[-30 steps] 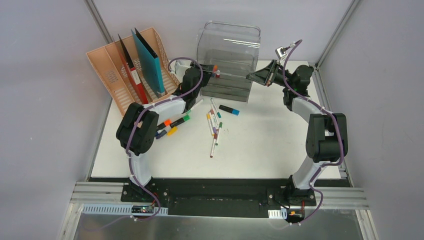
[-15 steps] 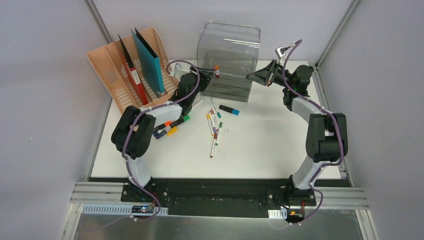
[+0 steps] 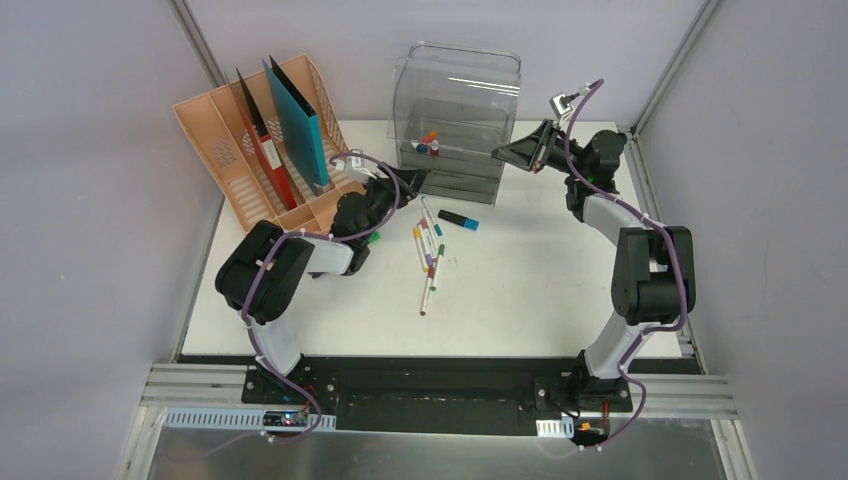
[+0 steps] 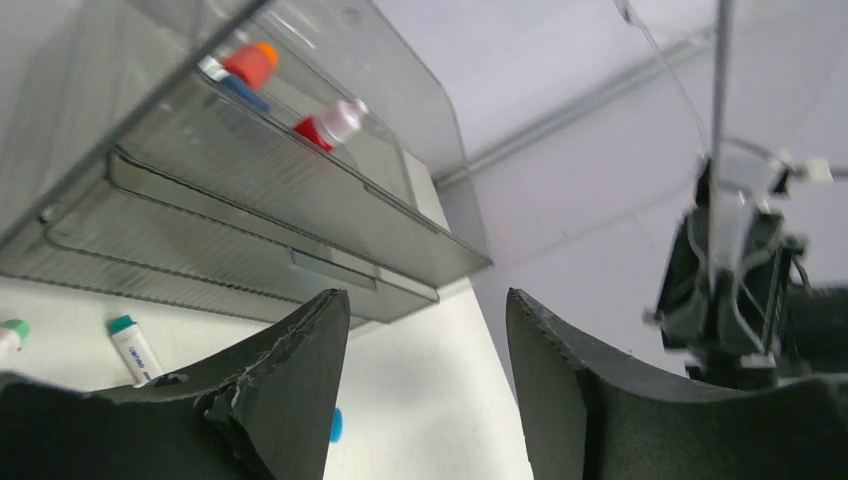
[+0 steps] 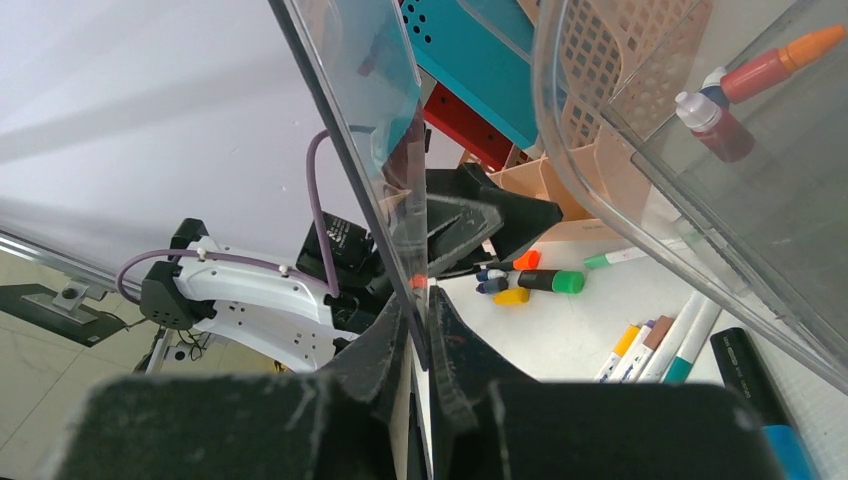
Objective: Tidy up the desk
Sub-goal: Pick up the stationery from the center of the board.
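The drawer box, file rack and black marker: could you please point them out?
drawer box (image 3: 460,90), top view, clear upper wall.
file rack (image 3: 224,152), top view, latticed panel.
black marker (image 3: 452,216), top view, black barrel.

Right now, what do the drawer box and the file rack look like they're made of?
Drawer box: clear, grey-tinted glossy plastic, possibly acrylic; the small bottles inside show through, and its walls catch highlights. File rack: peach matte plastic, likely moulded, judging by its perforated grid walls.
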Robot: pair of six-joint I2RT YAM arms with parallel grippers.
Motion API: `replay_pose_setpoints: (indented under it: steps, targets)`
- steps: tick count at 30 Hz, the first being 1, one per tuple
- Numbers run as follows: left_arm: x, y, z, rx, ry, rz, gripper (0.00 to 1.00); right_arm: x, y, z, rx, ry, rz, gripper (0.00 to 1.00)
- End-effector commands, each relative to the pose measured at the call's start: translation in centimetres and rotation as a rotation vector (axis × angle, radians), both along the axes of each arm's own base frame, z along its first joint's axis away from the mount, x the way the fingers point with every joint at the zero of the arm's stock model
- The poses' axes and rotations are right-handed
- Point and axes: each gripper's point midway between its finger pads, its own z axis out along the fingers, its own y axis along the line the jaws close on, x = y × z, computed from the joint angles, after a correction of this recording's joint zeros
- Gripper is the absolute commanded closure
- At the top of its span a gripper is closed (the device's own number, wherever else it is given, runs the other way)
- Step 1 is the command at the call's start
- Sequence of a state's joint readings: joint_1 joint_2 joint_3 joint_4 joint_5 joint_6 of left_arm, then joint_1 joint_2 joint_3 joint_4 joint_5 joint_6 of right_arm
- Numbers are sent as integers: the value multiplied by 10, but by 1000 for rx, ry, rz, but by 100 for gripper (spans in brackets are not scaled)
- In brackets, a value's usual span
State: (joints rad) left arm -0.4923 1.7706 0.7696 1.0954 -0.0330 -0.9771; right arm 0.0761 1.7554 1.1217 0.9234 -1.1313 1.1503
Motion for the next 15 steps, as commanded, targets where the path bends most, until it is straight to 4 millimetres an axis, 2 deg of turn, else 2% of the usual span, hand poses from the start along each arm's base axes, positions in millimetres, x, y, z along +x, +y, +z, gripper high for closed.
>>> replay_pose_setpoints:
  steps: [1, 4, 8, 12, 15]
  targets:
    - [-26, -2, 27, 12, -261, -157, 40, -15, 8, 21, 7, -32, 53, 94]
    - [-37, -10, 0, 45, -222, -312, 39, -16, 8, 22, 7, -35, 54, 94]
    - [-51, -12, -29, 46, -145, -473, 33, -16, 8, 22, 7, -36, 53, 94]
    - [-60, -3, -52, 80, -101, -466, 31, -16, 8, 21, 7, -33, 54, 94]
    - [-66, 11, -69, 150, -64, -398, 29, -15, 8, 20, 6, -32, 53, 94]
